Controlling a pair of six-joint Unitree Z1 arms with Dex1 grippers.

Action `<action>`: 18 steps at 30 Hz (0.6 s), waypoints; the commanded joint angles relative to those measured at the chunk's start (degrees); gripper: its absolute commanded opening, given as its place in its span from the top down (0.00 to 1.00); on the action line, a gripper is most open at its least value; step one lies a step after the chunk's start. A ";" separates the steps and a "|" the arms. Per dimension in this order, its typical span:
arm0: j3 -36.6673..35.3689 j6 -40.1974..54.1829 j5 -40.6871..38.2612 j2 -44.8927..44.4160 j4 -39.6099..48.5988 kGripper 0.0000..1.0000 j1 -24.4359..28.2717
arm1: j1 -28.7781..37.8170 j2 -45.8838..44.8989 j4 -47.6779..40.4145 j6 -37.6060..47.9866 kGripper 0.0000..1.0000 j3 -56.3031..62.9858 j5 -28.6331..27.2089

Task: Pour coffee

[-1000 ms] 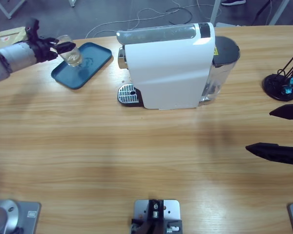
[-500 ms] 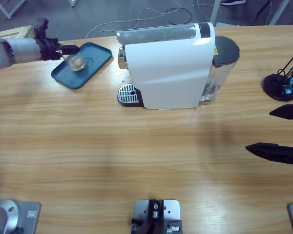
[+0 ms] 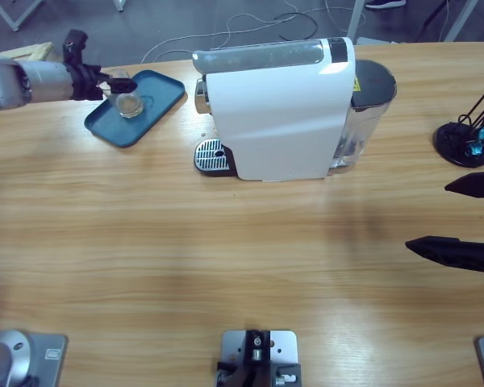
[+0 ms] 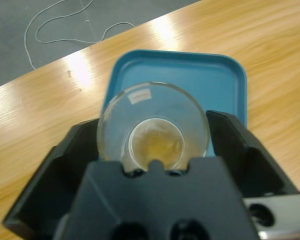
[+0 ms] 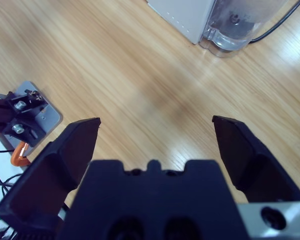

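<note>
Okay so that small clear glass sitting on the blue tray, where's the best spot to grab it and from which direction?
Probably across its round side wall, coming in level from the side. The glass stands upright on the blue tray, open mouth up, with coffee in the bottom, so a side hold keeps it level. The left end effector already has a jaw on each side of it.

Even, bright overhead light falls on the tabletop (image 3: 226, 242), leaving soft, faint shadows. Glare patches shine on the wood beyond the left fingers (image 4: 65, 165); the fingers themselves look slightly blurred.
</note>
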 commanded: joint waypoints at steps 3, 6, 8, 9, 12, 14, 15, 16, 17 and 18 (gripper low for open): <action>7.04 -4.27 1.57 -10.72 -2.20 0.01 -1.60 | 0.60 1.13 0.29 -0.08 0.00 0.64 0.43; 8.56 -6.93 6.28 -23.27 5.19 0.01 -4.22 | 0.60 0.28 0.20 -0.08 0.00 0.86 -1.28; 8.63 -7.30 8.78 -31.64 13.31 0.01 -6.03 | 0.58 -0.77 -0.03 -0.08 0.00 1.18 -1.67; 8.63 -7.46 9.22 -35.35 17.60 0.01 -7.05 | 0.58 -1.16 -0.12 -0.08 0.00 1.36 -1.75; 9.51 -8.04 9.20 -43.05 29.85 0.00 -12.04 | 0.60 -2.48 -0.54 -0.08 0.00 1.88 -2.25; 11.33 -9.00 8.71 -46.27 34.31 0.00 -16.21 | 0.62 -3.64 -0.77 -0.08 0.00 2.31 -2.40; 13.07 -9.90 8.13 -48.32 34.47 0.00 -18.91 | 0.58 -4.02 -0.86 -0.08 0.00 2.41 -2.37; 14.74 -11.11 7.46 -50.41 34.37 0.00 -21.50 | 0.60 -4.34 -0.86 -0.08 0.00 2.43 -2.32; 16.73 -12.48 5.30 -52.91 33.98 0.00 -24.24 | 0.58 -4.60 -0.80 -0.08 0.00 2.43 -2.25; 18.26 -13.17 2.96 -54.74 33.91 0.01 -25.98 | 0.62 -4.90 -0.79 -0.12 0.00 2.48 -2.11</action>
